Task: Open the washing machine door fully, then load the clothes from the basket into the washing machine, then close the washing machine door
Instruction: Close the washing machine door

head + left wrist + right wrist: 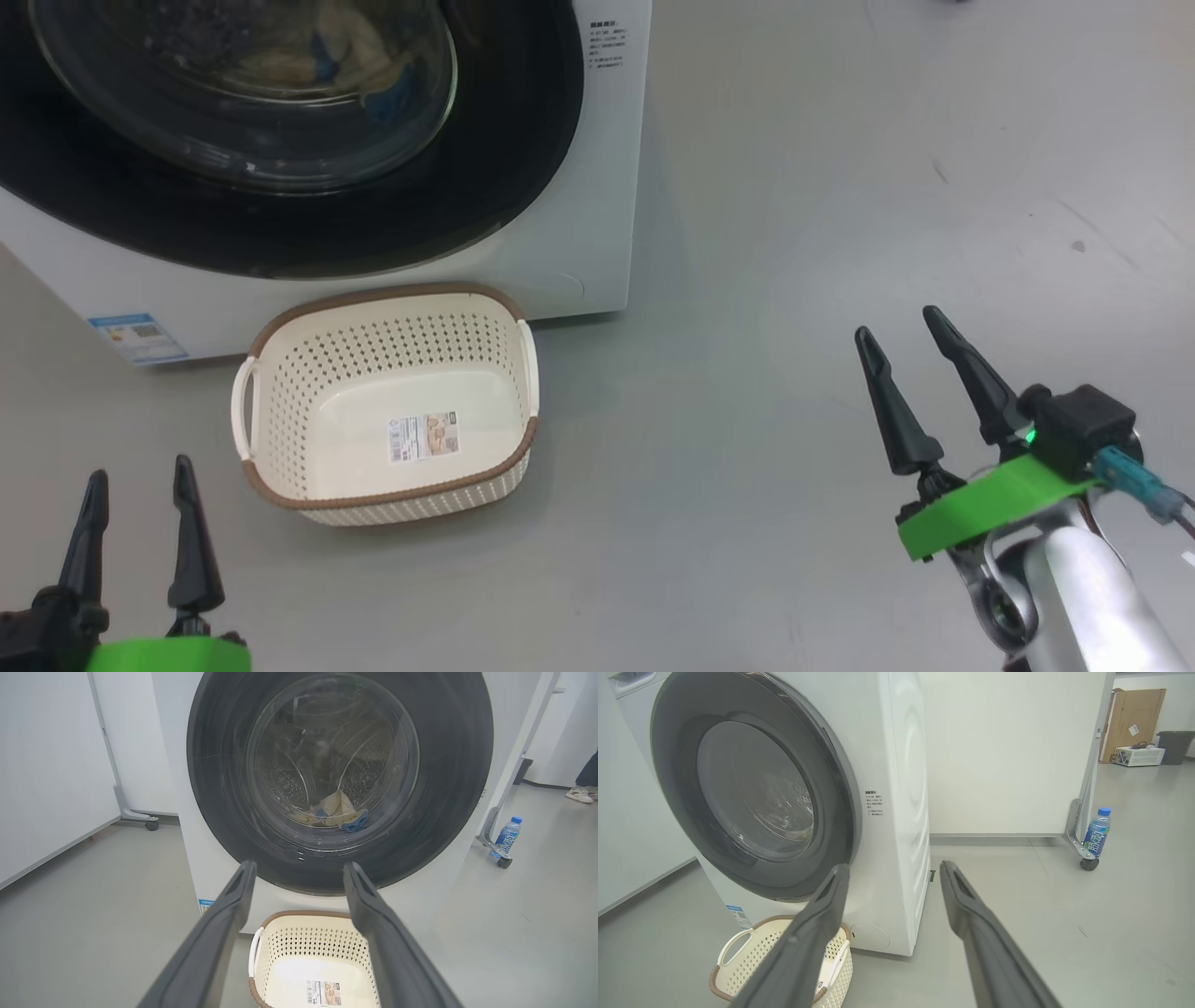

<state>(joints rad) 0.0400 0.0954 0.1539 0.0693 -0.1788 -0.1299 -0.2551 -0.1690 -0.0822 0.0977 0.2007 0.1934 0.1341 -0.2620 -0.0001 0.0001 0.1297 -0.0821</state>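
Holding the clothes (pixel 338 812), the washing machine (pixel 611 233) stands shut by the basket (pixel 373 350); left claw (pixel 138 471), right claw (pixel 898 322) spread

Basket (pixel 373 355) on floor (pixel 840 187), just before washing machine (pixel 597 187), below its closed door (pixel 523 168); clothes (pixel 338 812) inside machine; bottle (pixel 1096 833) on floor farther right.

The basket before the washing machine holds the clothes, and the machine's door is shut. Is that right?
No. The basket is empty, as the head view shows; the clothes lie inside the washing machine. The door is indeed shut.
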